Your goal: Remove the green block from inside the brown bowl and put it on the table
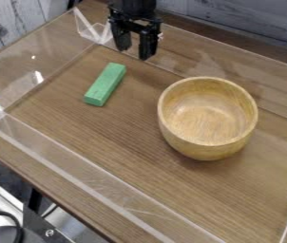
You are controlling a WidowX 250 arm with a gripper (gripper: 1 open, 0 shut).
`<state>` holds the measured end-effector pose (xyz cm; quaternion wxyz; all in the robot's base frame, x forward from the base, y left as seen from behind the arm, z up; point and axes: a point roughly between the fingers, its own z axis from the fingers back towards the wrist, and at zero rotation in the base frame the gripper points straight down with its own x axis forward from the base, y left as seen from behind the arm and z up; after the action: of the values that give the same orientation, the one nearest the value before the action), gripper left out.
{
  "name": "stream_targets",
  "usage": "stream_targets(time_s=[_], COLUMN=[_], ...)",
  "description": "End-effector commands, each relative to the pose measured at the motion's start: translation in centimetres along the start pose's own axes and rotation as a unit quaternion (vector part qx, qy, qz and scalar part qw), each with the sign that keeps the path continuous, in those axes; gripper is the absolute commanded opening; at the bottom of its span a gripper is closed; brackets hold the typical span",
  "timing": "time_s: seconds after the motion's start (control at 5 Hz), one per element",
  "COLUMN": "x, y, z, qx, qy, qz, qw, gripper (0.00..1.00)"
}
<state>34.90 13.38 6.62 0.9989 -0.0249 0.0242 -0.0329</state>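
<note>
The green block lies flat on the table, left of the brown bowl, a clear gap apart from it. The bowl stands upright and holds nothing. My gripper hangs at the back of the table, above and behind the block, pointing down. Its two dark fingers stand apart with nothing between them. It touches neither the block nor the bowl.
Low clear acrylic walls border the table on all sides. A white wooden floor shows at the upper left beyond the wall. Dark cables and hardware sit below the front left corner.
</note>
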Motion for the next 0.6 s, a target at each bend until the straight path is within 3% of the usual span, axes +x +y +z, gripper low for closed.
stream_targets(time_s=[0.0,0.2,0.4], x=[1.2,0.8,0.1], y=[1.0,0.4,0.5], z=[2.9,4.1,6.1], qx=[0.003,-0.014,-0.032], qy=[-0.042,-0.043,-0.056], qz=[-0.015,-0.036,-0.018], qw=[0.999,0.9983,0.9978], gripper=[1.0,1.0,0.0])
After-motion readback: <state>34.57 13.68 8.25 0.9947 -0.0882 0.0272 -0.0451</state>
